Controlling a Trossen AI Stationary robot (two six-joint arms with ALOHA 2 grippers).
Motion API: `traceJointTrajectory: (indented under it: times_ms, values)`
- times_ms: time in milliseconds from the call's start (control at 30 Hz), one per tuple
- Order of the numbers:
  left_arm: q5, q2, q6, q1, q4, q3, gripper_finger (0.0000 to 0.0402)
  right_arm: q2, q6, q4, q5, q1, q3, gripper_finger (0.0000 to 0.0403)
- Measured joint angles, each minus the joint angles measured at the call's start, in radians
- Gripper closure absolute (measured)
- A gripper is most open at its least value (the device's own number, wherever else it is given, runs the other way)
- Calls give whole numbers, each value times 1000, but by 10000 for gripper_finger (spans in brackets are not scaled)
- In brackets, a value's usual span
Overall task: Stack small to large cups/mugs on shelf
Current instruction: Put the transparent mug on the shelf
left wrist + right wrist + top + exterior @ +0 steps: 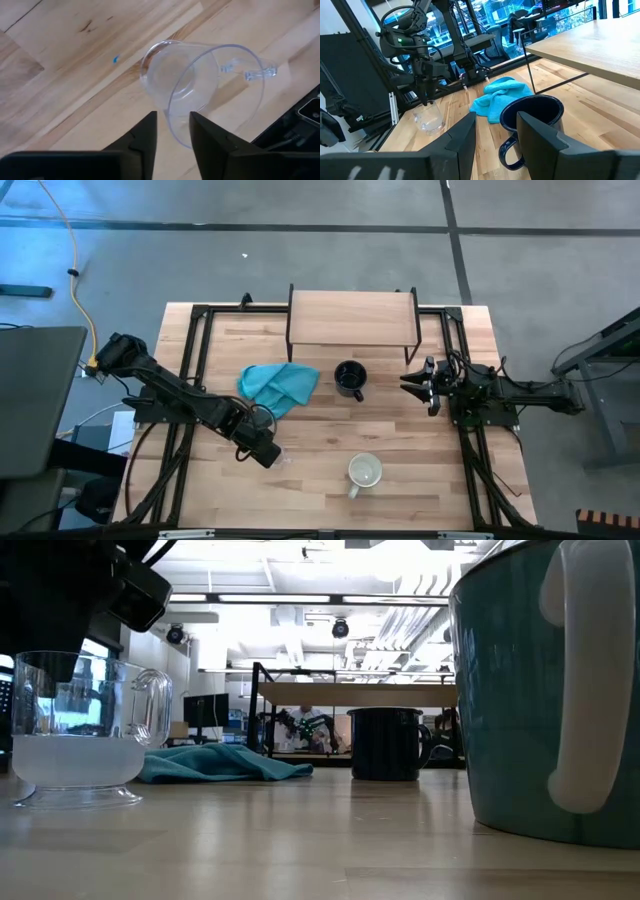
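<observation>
At the table's front-left, left tool (172, 135) straddles the rim of the clear glass cup (200, 90), one finger inside, one outside; whether it is already clenched on the wall, cannot tell. Cup stands upright on the table (300, 450), handle pointing away from the tool. Teal cloth (278, 386) lies just behind it. Black mug (350, 379) sits mid-table, near the front of the shelf (352, 318), which carries nothing. Pale mug (364, 472) stands near the front edge. Right tool (418, 384) hovers at the right side, fingers released, facing the black mug.
</observation>
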Motion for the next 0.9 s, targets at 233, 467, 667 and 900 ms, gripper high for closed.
traceJointTrajectory:
  times_ms: [233, 467, 667, 900]
  values:
    - [-2, 0, 11, 0, 1, 0, 386, 0, 0, 0, 0, 0, 0, 269]
    - [-7, 0, 19, 0, 3, 0, 391, 0, -1, 0, 0, 0, 0, 269]
    - [-7, 0, 20, 0, 4, 0, 399, 0, -3, 0, 0, 0, 0, 269]
    - [-7, 0, 26, 1, 6, 0, 400, 0, -3, 0, 1, 0, 0, 269]
